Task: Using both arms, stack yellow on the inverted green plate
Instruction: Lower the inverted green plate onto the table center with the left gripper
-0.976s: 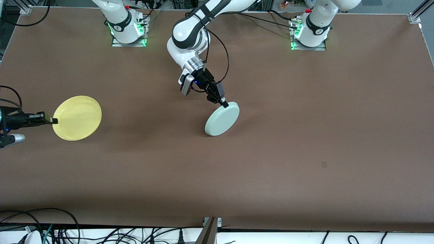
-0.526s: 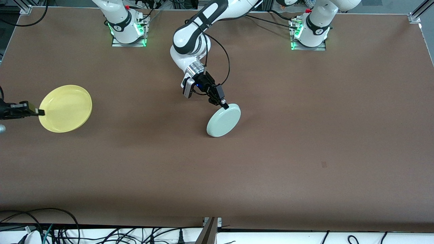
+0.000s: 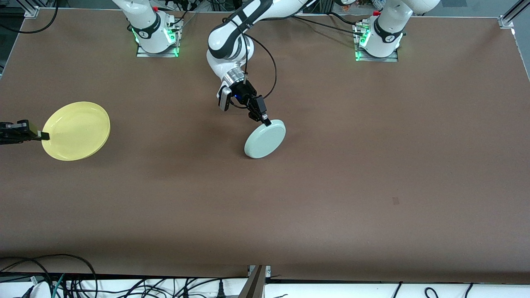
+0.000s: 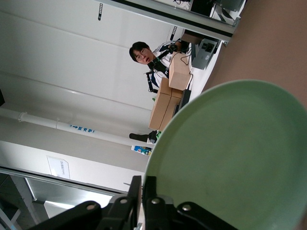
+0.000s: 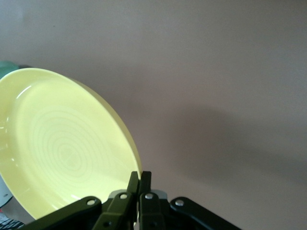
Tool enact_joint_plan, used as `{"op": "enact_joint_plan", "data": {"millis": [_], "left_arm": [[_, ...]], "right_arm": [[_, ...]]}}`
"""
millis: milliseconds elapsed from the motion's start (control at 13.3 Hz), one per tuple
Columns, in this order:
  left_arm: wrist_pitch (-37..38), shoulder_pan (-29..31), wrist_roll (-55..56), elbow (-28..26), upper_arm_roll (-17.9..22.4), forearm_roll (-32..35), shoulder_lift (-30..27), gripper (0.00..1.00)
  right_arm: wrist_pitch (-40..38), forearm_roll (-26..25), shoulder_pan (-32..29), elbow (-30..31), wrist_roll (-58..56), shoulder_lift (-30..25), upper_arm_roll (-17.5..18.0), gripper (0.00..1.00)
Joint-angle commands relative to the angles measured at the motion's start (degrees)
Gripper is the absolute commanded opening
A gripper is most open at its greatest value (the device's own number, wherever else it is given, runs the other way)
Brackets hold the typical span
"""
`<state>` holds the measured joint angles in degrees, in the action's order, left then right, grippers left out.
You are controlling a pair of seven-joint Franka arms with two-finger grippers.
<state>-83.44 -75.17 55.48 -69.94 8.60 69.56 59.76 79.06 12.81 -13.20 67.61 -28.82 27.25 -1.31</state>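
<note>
Overhead, both tools pinch plates over the brown table (image 3: 331, 186); white-walled room.

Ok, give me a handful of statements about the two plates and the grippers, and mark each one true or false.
1. The right gripper is clamped on the rim of the yellow plate. True.
2. The yellow plate sits on top of the green plate. False: the two are far apart, the yellow one toward the right arm's end of the table.
3. The left gripper is at the green plate's rim. True.
4. The green plate faces up. False: it is upside down.
5. The yellow plate is upside down. False: its hollow side faces up.
</note>
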Motion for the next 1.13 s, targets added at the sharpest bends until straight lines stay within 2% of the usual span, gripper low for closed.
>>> {"op": "enact_joint_plan", "data": {"millis": [0,150,300,601,751,901,976,1051], "left_arm": [[1.26,-1.03,1.73,1.65,0.11,0.15,0.97,0.21],[1.17,-1.30,3.31,1.65,0.11,-2.65,0.97,0.33],[0.65,-1.47,5.59,1.74,0.02,-5.47,0.97,0.56],[0.21,-1.47,10.44,1.83,-3.67,-11.09,0.79,0.60],[-0.75,-1.47,11.40,2.35,-3.85,-13.65,0.36,0.60],[-4.35,-1.21,14.38,2.36,-4.73,-16.10,0.09,0.67],[-6.37,-1.03,15.27,2.36,-4.73,-17.77,0.09,0.78],[-8.65,-0.95,15.27,2.36,-4.73,-19.70,0.09,1.00]], "right_arm": [[-1.36,-0.24,-0.16,-0.99,-0.18,0.00,0.16,0.00],[-1.36,-0.07,-0.25,-0.99,-0.19,0.00,0.16,0.00],[-1.36,-0.24,-0.60,-0.99,-0.62,0.08,-0.01,0.00],[-1.36,-0.24,-0.77,-0.91,-0.89,0.26,-0.01,0.00],[-1.36,-0.16,-0.77,-0.91,-0.98,0.26,-0.01,0.00],[-1.36,0.02,-0.69,-0.91,-0.89,0.26,-0.01,0.00],[-1.36,0.02,-0.69,-0.91,-0.89,0.26,-0.01,0.00],[-1.27,0.02,-0.60,-0.91,-0.97,0.26,-0.01,0.00]]}}
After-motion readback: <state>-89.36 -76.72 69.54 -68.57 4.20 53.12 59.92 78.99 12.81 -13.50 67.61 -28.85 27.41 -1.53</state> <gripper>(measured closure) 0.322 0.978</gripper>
